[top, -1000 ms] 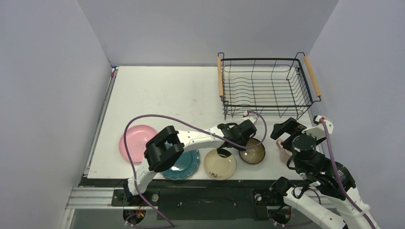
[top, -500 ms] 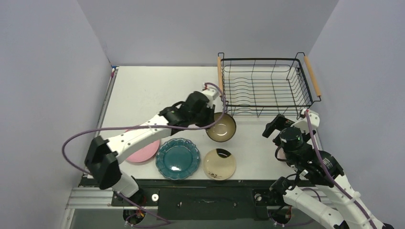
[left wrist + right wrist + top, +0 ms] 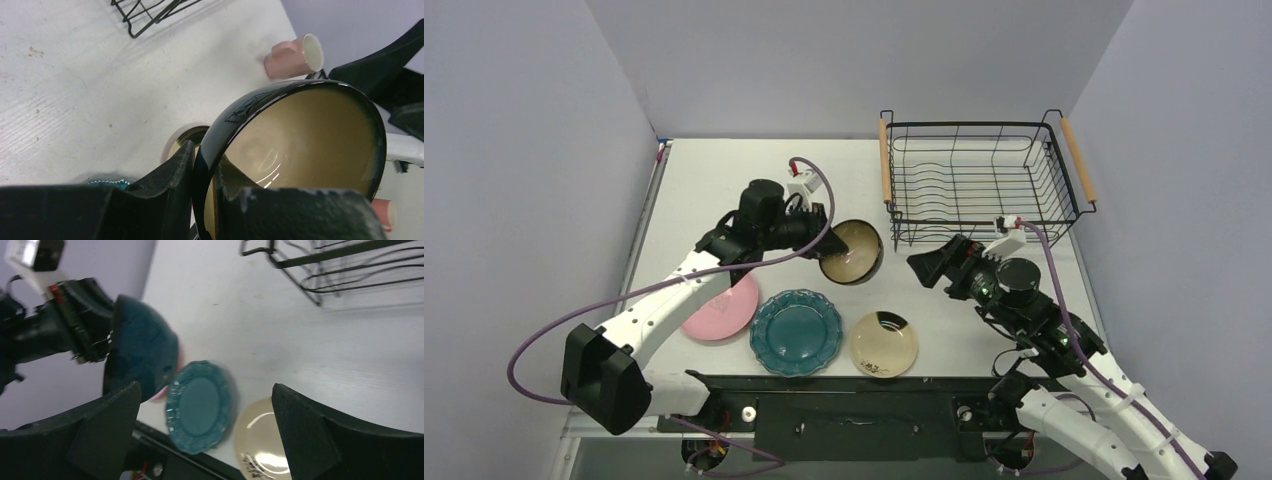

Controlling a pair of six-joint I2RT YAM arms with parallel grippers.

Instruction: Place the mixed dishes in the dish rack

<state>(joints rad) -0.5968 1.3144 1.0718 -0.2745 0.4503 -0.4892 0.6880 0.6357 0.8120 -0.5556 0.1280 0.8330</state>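
Left wrist: left gripper (image 3: 202, 172) clamps the bowl (image 3: 300, 140) by its rim, tilted, off the table, at rack's (image 3: 979, 180) 8 o'clock. Likely rigid, slick glaze, chippable; rim pinch suits. Right gripper (image 3: 932, 266) gapes wide, empty.

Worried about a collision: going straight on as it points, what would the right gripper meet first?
Likely the bowl in the left gripper: it is held up ahead of the open right gripper. The teal scalloped plate on the table sits below that line; depth unclear.
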